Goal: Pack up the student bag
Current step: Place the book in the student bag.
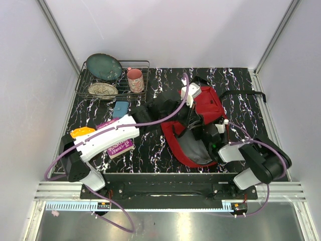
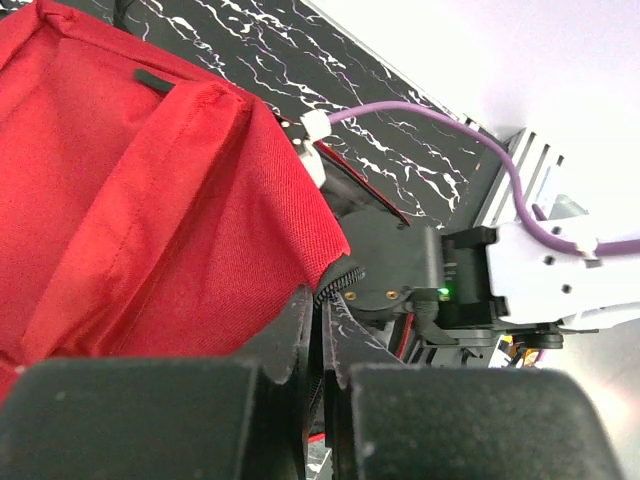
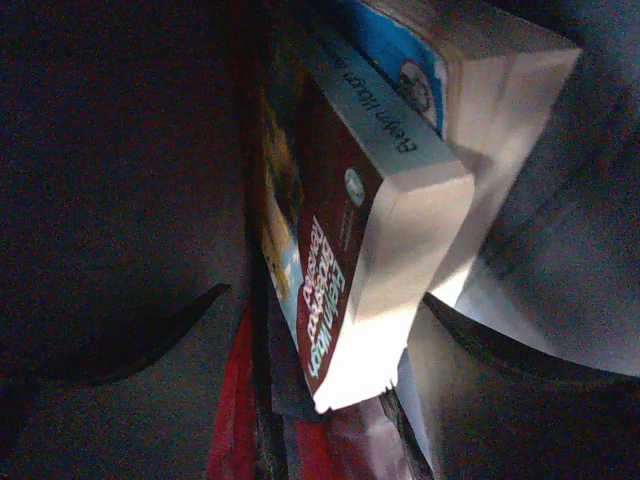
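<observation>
The student bag, a red backpack with a grey lining, lies open right of the table's middle. My left gripper is shut on the bag's black zipper edge and holds the red fabric up. My right gripper reaches into the bag's mouth. In the right wrist view it is open inside the dark bag, with a dark red book lying between its fingers and a second, blue-covered book behind that. I cannot tell whether the fingers touch the book.
A wire dish rack at the back left holds a teal plate, a pink mug and a speckled plate. A blue item, a purple book and an orange thing lie by the left arm.
</observation>
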`<state>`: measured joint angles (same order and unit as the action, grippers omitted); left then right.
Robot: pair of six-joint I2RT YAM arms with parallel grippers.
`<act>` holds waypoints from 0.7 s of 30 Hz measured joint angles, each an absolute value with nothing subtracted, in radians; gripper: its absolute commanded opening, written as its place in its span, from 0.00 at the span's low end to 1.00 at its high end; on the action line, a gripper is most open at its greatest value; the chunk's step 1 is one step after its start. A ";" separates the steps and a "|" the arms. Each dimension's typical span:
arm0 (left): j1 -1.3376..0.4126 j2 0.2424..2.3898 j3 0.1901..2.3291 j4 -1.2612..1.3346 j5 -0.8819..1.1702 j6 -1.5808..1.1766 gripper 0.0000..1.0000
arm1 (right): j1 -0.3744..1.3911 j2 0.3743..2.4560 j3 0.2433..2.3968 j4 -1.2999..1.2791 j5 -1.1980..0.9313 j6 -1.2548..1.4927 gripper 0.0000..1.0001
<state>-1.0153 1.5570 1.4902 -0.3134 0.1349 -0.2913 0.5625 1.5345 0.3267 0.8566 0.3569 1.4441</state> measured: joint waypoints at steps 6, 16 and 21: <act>-1.005 1.557 1.489 -0.305 0.135 -0.297 0.00 | 0.562 1.365 0.293 0.662 0.320 1.443 0.56; -1.003 1.557 1.479 -0.290 0.144 -0.307 0.00 | 0.559 1.309 0.296 0.577 0.320 1.443 0.10; -0.996 1.557 1.479 -0.289 0.146 -0.312 0.00 | 0.558 1.437 0.363 0.619 0.323 1.446 0.10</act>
